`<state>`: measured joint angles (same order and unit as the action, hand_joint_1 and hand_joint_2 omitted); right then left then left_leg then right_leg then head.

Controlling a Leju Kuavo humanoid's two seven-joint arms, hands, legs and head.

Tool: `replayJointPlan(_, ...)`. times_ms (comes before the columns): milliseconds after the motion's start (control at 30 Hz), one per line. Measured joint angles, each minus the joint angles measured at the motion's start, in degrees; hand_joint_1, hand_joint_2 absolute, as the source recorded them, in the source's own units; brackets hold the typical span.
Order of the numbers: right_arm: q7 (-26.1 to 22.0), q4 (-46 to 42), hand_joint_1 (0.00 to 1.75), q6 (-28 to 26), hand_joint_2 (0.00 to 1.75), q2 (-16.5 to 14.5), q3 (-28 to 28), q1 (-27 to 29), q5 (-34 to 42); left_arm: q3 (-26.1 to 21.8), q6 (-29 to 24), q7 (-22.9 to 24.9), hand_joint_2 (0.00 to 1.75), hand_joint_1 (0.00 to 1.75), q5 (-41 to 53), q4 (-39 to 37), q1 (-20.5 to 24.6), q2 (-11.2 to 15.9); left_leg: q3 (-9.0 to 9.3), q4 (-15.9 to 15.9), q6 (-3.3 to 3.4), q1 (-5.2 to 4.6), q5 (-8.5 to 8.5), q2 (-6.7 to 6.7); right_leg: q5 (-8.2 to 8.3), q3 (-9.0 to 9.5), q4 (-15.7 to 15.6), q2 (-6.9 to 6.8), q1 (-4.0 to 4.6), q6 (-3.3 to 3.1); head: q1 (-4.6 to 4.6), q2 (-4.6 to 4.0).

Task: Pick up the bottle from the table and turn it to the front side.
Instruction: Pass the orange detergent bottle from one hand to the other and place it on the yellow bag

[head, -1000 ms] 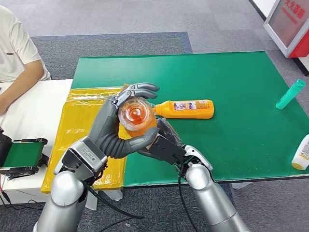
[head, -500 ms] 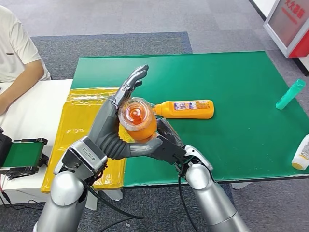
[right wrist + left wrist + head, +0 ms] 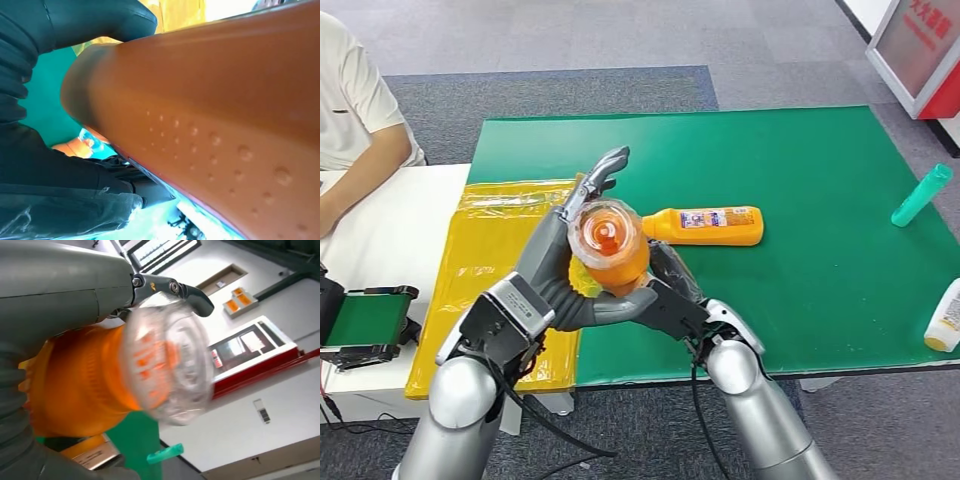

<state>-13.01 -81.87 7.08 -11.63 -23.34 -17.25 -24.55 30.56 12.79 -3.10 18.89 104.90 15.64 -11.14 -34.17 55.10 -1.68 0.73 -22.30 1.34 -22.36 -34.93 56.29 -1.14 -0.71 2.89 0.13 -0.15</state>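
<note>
Orange and held aloft, the bottle (image 3: 609,247) sits between both hands above the near edge of the table (image 3: 810,300), its clear cap (image 3: 605,228) pointing up toward the head camera — so its long axis runs roughly along the line of sight, well off the horizontal. The left hand (image 3: 569,262) cups it from the robot's left, thumb under the body and fingers (image 3: 601,172) spread above and past the cap, apart from it; its hold looks loose. The right hand (image 3: 669,296) lies beneath and to the right, dark fingers against the lower body, and in the right wrist view the dimpled orange wall (image 3: 211,120) rests close on that palm, so it appears to bear most of the weight. Both hands are at the bottle; the right looks the better placed to keep carrying it while the left turns it, though which face counts as the front cannot be told from here.

Below, green mat covers the table — a second orange bottle (image 3: 705,225) lies on its side just to the right of the held one, a teal tube (image 3: 921,195) and a white bottle (image 3: 945,317) well apart at the right edge. Yellow sheeting (image 3: 482,260) lies to the left; a seated person's arm (image 3: 361,175) rests beyond it.
</note>
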Motion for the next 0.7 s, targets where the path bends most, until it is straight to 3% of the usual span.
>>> replayJointPlan(167, 0.1, -0.4, 1.75, -0.5, 1.75, 0.0, 0.0, 0.6, -0.6, -0.6, -2.3, 0.2, 1.75, 0.00, 1.1, -1.2, -0.7, -0.2, -0.01, 0.0, 0.00, 0.00, 0.00, 0.00, 0.00, 0.00, 0.0, 0.00, 0.00, 0.00, 0.01, 0.00)
replayJointPlan(700, 0.0, -1.3, 1.75, -0.7, 1.75, 0.0, 0.0, 0.8, -0.5, -3.1, -0.9, 1.0, 1.75, 0.00, -1.3, -2.2, -1.2, -0.8, -0.01, 0.0, 0.00, 0.00, 0.00, 0.00, 0.00, -0.01, 0.0, 0.00, 0.00, 0.00, 0.01, 0.00)
